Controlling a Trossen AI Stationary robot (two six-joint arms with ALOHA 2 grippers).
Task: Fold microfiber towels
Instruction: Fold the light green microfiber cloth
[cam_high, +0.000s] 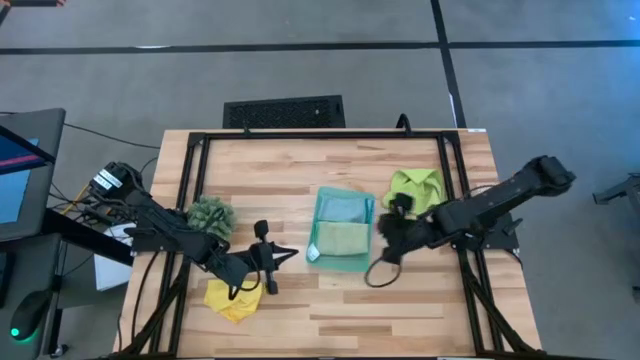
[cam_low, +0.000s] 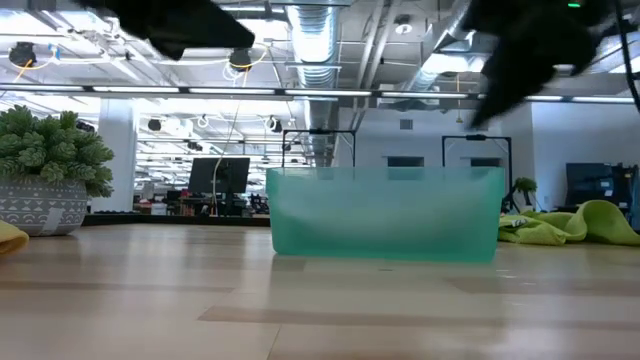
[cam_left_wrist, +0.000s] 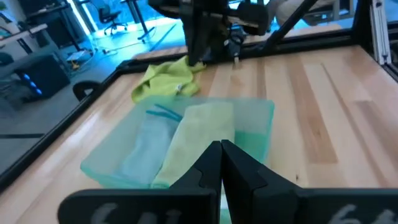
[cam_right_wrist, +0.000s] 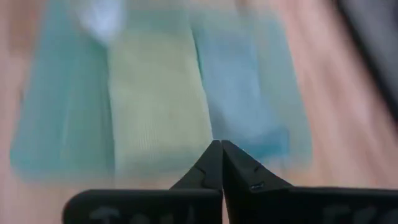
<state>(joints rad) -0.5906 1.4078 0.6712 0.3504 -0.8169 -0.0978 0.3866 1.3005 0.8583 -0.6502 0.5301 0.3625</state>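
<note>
A teal tray (cam_high: 352, 262) stands mid-table and holds two folded microfiber towels lying flat side by side: light blue (cam_high: 342, 209) and pale sage green (cam_high: 338, 239). A lime green towel (cam_high: 415, 187) lies crumpled on the table, right of the tray. A yellow towel (cam_high: 232, 299) lies bunched near the front left. My left gripper (cam_high: 285, 254) hovers shut left of the tray, above the table. My right gripper (cam_high: 384, 226) hangs shut over the tray's right edge, holding nothing; its tips (cam_right_wrist: 217, 144) meet above the two towels.
A dark-green fuzzy plant in a patterned pot (cam_low: 48, 170) stands at the table's left, far of the yellow towel. A black frame (cam_high: 320, 136) borders the tabletop. A cable loop (cam_high: 380, 274) hangs from the right arm. Bare wood lies near the front edge.
</note>
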